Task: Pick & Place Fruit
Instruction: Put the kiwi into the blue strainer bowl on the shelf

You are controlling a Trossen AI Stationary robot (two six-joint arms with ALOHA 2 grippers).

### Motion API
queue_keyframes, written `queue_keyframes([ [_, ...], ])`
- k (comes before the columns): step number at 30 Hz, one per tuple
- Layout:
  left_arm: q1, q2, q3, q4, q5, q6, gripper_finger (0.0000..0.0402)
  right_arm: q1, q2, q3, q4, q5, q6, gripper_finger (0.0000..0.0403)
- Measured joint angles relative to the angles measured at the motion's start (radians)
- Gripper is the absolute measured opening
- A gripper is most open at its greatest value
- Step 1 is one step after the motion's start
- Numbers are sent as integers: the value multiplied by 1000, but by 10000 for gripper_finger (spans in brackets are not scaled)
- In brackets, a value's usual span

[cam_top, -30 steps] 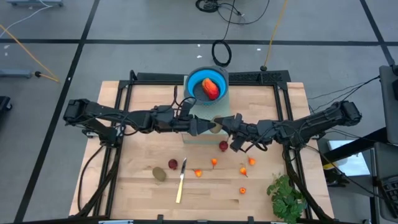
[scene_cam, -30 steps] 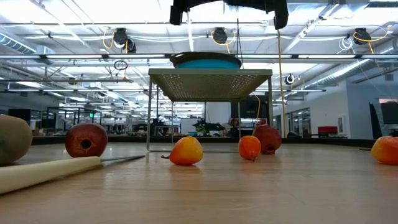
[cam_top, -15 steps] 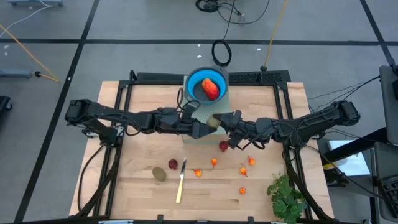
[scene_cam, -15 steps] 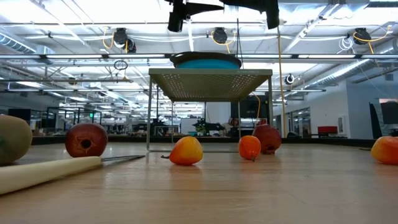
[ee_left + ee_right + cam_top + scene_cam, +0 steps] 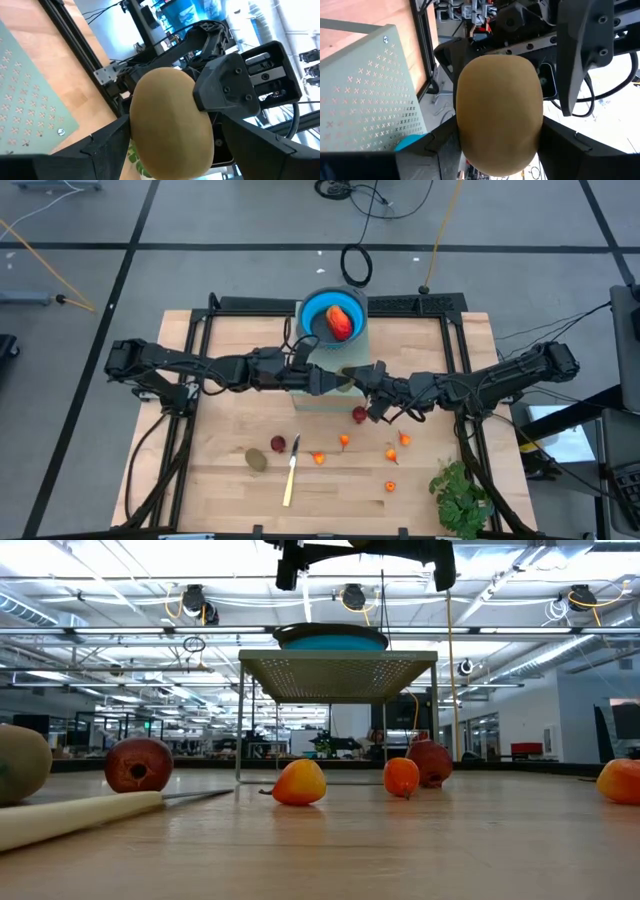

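**Kiwi held between both grippers above the stand**

A kiwi (image 5: 346, 376) is held in mid-air over the pale perforated stand (image 5: 322, 395), just short of the blue bowl (image 5: 322, 308) where a red-orange fruit (image 5: 339, 323) lies. It is clamped by the right gripper (image 5: 355, 377). The left gripper (image 5: 338, 380) is set around it, fingers spread. Another kiwi (image 5: 257, 461), red balls (image 5: 278, 444) and orange bits (image 5: 344, 440) are scattered on the table (image 5: 220, 480) beside a knife (image 5: 291, 472).

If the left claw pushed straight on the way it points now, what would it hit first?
Most likely the right claw. The left claw points right across the table, and the kiwi sits between the two claws, which face each other. Depth is hard to judge.
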Motion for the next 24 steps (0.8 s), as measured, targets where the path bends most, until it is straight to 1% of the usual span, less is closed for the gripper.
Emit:
queue_keyframes([
  [3,1,0,0,-3,15,0,309,0,0,0,1,0,0,206],
  [5,0,0,0,-8,16,4,297,-1,0,0,0,-2,0,206],
  [12,2,0,-1,-24,15,1,222,-2,0,-2,-4,2,0,206],
  [15,7,-1,-1,-25,21,-9,197,-2,0,-2,-3,4,1,206],
  [19,11,-1,-1,-27,25,-12,192,-2,0,-2,-3,4,8,208],
  [24,12,-2,-1,-29,40,-31,196,-2,0,-3,-2,6,94,227],
])
